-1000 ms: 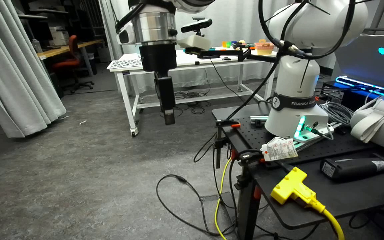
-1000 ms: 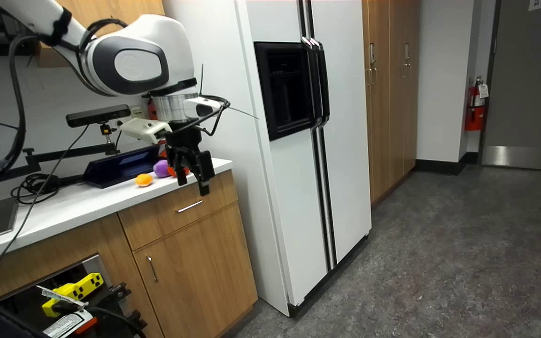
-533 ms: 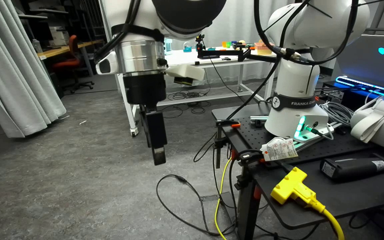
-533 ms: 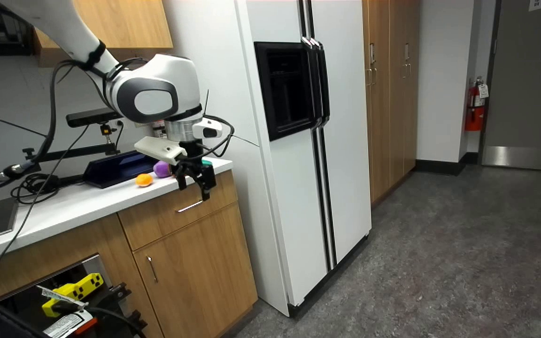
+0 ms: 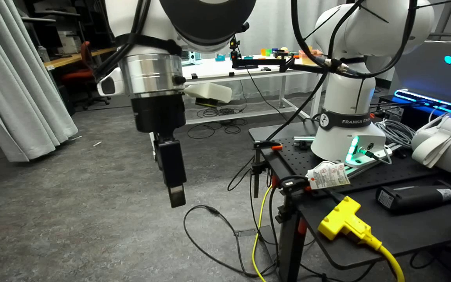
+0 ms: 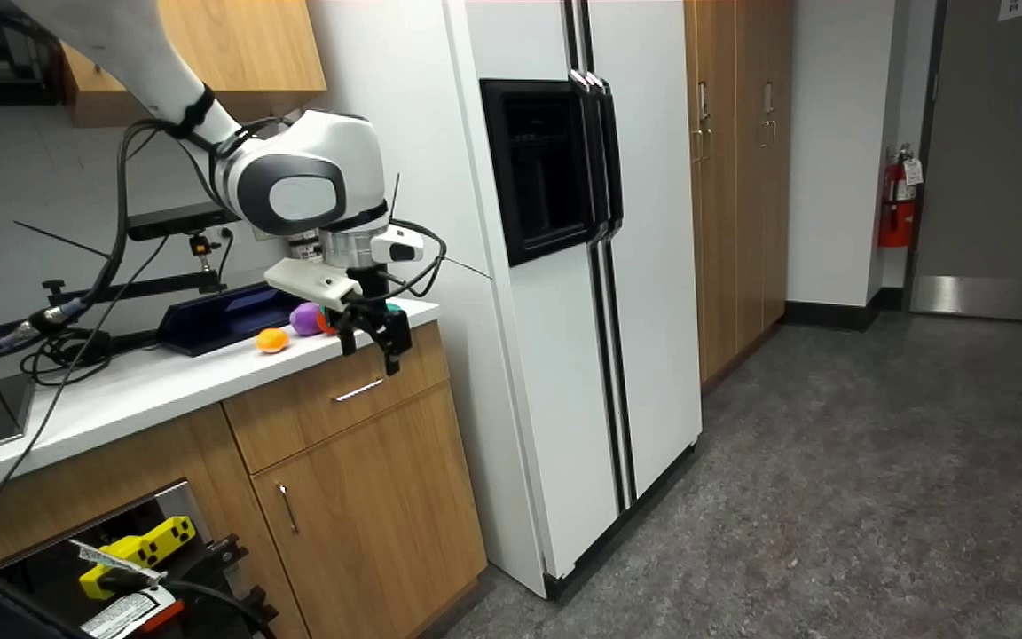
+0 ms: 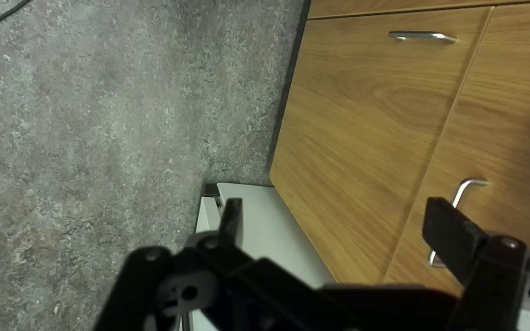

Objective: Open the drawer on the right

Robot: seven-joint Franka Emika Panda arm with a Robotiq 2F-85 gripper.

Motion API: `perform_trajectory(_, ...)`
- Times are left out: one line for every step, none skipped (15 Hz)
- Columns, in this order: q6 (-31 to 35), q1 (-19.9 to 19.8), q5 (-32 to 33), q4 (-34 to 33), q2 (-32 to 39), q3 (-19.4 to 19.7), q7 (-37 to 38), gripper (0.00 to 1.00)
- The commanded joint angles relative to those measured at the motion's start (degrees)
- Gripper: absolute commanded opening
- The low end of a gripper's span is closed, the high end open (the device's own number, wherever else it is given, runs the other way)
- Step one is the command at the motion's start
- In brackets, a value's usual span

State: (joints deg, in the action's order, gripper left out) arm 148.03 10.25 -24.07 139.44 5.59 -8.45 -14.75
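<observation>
The drawer (image 6: pixel 298 417) is shut under the white counter and shows only its wood front; its inside is hidden. Its metal bar handle (image 6: pixel 358 390) is mounted across the front. In the wrist view the drawer front (image 7: pixel 518 147) is at right, and its handle (image 7: pixel 462 192) is partly hidden behind the right finger. My gripper (image 6: pixel 371 351) is open and empty, pointing down in front of the drawer, just above the handle in that exterior view. It spans wide in the wrist view (image 7: pixel 336 216). It also shows in an exterior view (image 5: pixel 177 199), over the floor. I see no finger closed on the handle.
A cabinet door (image 6: pixel 378 497) with its own handle lies below the drawer. A white fridge (image 6: pixel 475 355) stands right beside it. The counter (image 6: pixel 147 390) holds an orange ball (image 6: pixel 272 340), a purple object (image 6: pixel 305 319) and a dark blue tray (image 6: pixel 227 318). A black table (image 5: pixel 382 235) carries the arm.
The arm has reached outward and the gripper has come down and left in an exterior view, slightly right along the drawer front in an exterior view. The drawer has not moved.
</observation>
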Motion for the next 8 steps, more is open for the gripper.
perform_trajectory(1.5,-1.5,-1.9,-0.7,2.6,-1.5,-2.7,1.0)
perform_trajectory(2.1,-1.6,-3.1,-1.6,4.5,-2.0,-3.8,1.0)
perform_trajectory(2.6,-1.8,-4.7,-2.4,6.0,-2.6,-5.1,1.0)
perform_trajectory(3.3,-2.1,-6.8,-3.5,7.9,-3.5,-6.6,1.0)
perform_trajectory(3.8,-2.6,-9.0,-4.8,9.9,-4.8,-8.2,1.0)
perform_trajectory(4.4,-3.2,-11.2,-6.3,12.0,-6.1,-9.9,1.0)
perform_trajectory(5.0,-3.8,-12.9,-8.0,14.3,-7.5,-11.2,1.0)
perform_trajectory(5.4,-4.4,-14.2,-9.6,16.4,-8.8,-12.4,1.0)
